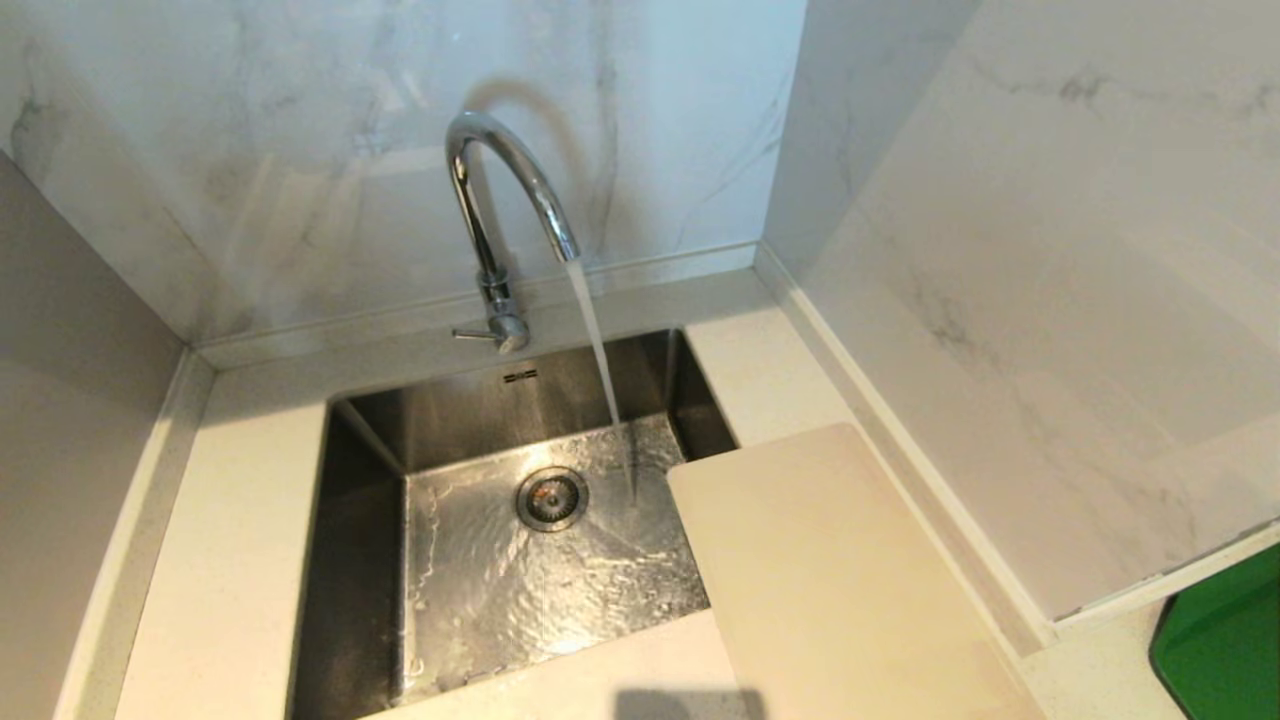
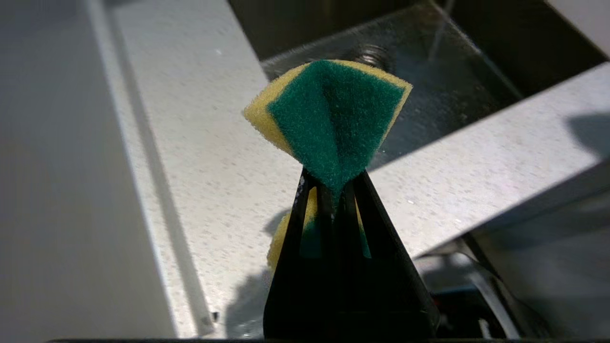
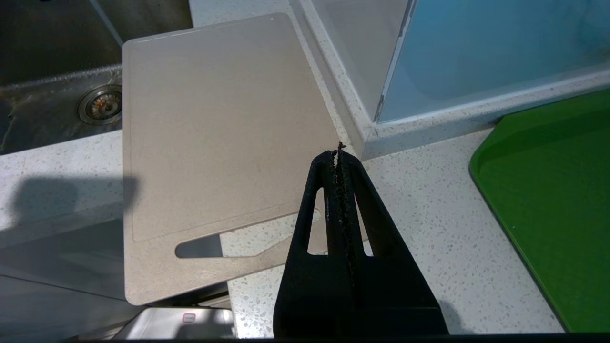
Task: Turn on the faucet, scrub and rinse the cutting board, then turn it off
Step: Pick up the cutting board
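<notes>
Faucet (image 1: 505,215) running, a stream of water falls from the arched spout into the steel sink (image 1: 370,440), landing just beside the drain (image 1: 551,497) on the side toward the cutting board; sink floor wet and rippled. Faucet stands on the counter (image 1: 230,520) behind the sink's back rim, small lever sticking out at its base. Cutting board (image 1: 830,570) lies flat on the counter beside the sink, along the marble wall (image 1: 1050,300), one corner overhanging the sink's edge; in the right wrist view its slot handle end (image 3: 214,247) hangs past the counter's front edge, away from the sink. Left gripper (image 2: 333,190) clenched on a green-and-yellow sponge (image 2: 333,109), squeezed so it fans out above the fingertips, green scrub side facing the camera; it hovers over the counter at the sink's near corner, apart from the board. Right gripper (image 3: 338,157) clenched with nothing in it, fingers pressed together, above the counter at the board's handle end, not touching it. Green tray (image 3: 557,200) on the counter beyond the board, away from the sink. Neither arm shows in the head view
</notes>
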`<state>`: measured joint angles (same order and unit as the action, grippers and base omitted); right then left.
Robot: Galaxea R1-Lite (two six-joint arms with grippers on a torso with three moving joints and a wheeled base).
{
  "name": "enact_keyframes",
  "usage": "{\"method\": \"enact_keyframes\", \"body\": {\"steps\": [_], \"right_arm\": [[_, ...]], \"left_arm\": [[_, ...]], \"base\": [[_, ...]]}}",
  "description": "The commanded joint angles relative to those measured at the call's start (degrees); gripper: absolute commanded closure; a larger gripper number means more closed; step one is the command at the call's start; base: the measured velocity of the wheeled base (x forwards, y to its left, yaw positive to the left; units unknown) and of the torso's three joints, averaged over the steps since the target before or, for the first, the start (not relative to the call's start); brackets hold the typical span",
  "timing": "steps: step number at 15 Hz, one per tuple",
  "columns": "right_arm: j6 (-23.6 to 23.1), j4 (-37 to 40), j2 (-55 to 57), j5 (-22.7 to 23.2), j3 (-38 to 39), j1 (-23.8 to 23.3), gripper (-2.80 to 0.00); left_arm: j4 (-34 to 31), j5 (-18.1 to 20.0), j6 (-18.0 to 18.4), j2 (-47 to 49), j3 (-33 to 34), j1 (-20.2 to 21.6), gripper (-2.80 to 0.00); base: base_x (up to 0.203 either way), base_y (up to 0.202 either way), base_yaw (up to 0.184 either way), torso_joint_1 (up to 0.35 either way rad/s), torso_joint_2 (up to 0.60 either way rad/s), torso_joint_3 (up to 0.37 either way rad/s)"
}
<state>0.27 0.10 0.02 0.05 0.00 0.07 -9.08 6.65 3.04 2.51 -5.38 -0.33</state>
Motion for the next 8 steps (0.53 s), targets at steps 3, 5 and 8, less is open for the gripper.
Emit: {"method": "enact_keyframes", "body": {"steps": [3,5,8], "right_arm": [[0.0,0.0,-0.1,0.0,0.0,0.0,0.00],[0.0,0.0,-0.1,0.0,0.0,0.0,0.00],[0.0,0.0,-0.1,0.0,0.0,0.0,0.00]], "left_arm": [[10.0,-5.8,2.0,-2.6,5.0,0.0,0.00],[9.2,-6.0,3.0,-2.6,5.5,0.0,0.00],[9.5,-6.5,-1.4,-2.6,5.5,0.0,0.00]], "base": [[0.000,0.000,0.000,0.000,0.00,0.000],[0.000,0.000,0.000,0.000,0.00,0.000],[0.000,0.000,0.000,0.000,0.00,0.000]]}}
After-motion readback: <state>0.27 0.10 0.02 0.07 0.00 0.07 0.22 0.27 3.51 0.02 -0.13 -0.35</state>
